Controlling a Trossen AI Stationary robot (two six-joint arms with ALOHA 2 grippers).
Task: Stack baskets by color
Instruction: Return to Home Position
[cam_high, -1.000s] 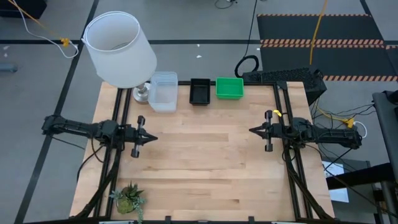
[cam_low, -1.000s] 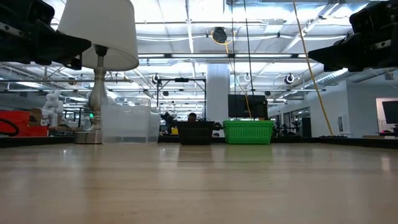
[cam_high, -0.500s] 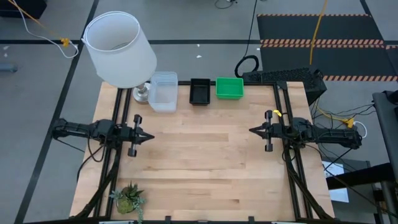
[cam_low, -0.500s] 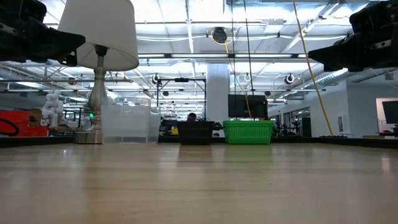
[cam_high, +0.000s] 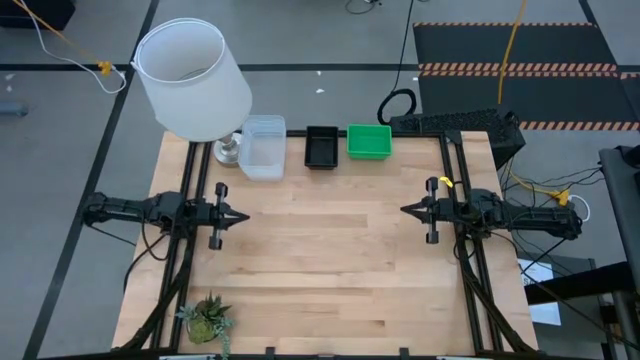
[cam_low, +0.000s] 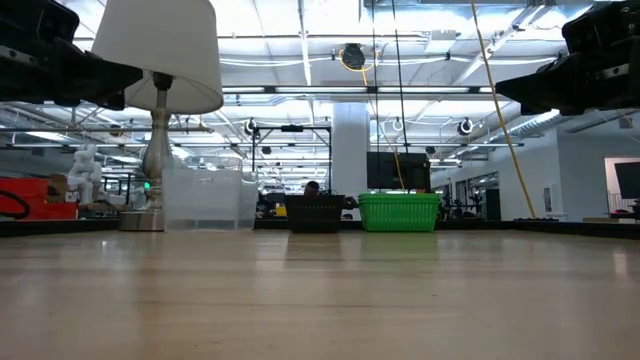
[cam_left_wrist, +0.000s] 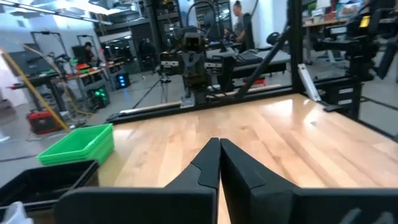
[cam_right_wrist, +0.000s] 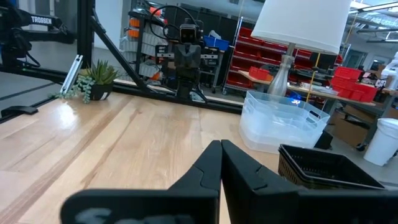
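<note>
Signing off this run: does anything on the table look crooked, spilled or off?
Nothing stands out. The clear basket stack, black basket stack and green basket stack stand upright in a row along the far edge of the table, none tipped. The left gripper and right gripper wait shut near its sides, empty.

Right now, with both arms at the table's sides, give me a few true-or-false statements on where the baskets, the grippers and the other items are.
1. The black baskets sit between the clear baskets and the green baskets. True.
2. The left gripper holds a green basket. False: it is shut on nothing, above the bare table.
3. The potted plant stands right beside the lamp. False: both are on the left arm's side, but the lamp stands at the baskets' end of the table and the plant at the opposite corner.
4. The right gripper is shut and empty. True.
</note>
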